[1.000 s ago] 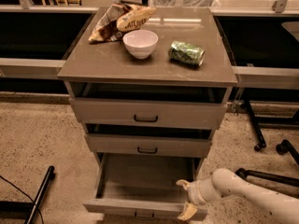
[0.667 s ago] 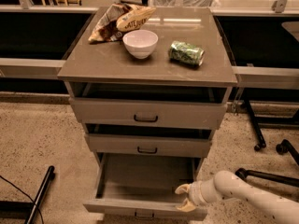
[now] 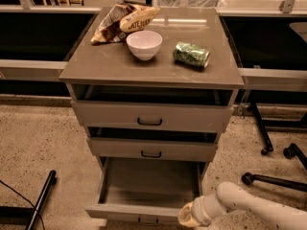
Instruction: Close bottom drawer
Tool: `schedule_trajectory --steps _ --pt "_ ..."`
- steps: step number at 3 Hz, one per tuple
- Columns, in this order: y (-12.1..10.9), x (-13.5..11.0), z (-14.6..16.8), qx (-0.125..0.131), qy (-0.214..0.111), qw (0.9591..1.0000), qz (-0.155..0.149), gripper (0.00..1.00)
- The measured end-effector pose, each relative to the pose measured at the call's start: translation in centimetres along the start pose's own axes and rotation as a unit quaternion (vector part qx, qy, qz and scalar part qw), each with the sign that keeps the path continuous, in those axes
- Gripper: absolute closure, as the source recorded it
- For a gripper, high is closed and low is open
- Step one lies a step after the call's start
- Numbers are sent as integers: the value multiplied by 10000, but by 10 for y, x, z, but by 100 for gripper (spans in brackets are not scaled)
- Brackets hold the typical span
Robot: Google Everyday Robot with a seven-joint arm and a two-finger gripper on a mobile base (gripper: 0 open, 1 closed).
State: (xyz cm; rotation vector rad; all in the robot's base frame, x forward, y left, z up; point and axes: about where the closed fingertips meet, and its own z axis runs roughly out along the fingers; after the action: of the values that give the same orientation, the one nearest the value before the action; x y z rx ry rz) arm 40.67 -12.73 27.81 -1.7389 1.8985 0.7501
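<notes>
Camera view: cabinet (image 3: 110, 68) with three drawers, seen from the front and above. Bottom drawer (image 3: 134, 211) is pulled well out at the foot of the cabinet, its box exposed and its front near the lower frame edge. Its dark handle (image 3: 147, 221) is fully in view just above that edge. Middle drawer (image 3: 151, 149) and top drawer (image 3: 151, 117) each stand slightly proud of the carcass.

Gripper (image 3: 188, 218) sits at the right end of the bottom drawer's front, against or just beside it; contact cannot be confirmed. The gripper is partly closed. Arm (image 3: 249, 210), white, enters from the lower right corner.

On the cabinet top: bowl (image 3: 144, 44) at centre, can (image 3: 191, 55) lying on its side to the bowl's right, chip bag (image 3: 123, 20) behind the bowl to the left
</notes>
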Motion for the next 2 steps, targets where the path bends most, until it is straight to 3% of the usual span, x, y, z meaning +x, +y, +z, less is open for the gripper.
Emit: schedule_trajectory --steps 1,2 --pt "40 15 24 -446 230 9985 215 100" --pt "56 29 58 -647 354 9966 366 100"
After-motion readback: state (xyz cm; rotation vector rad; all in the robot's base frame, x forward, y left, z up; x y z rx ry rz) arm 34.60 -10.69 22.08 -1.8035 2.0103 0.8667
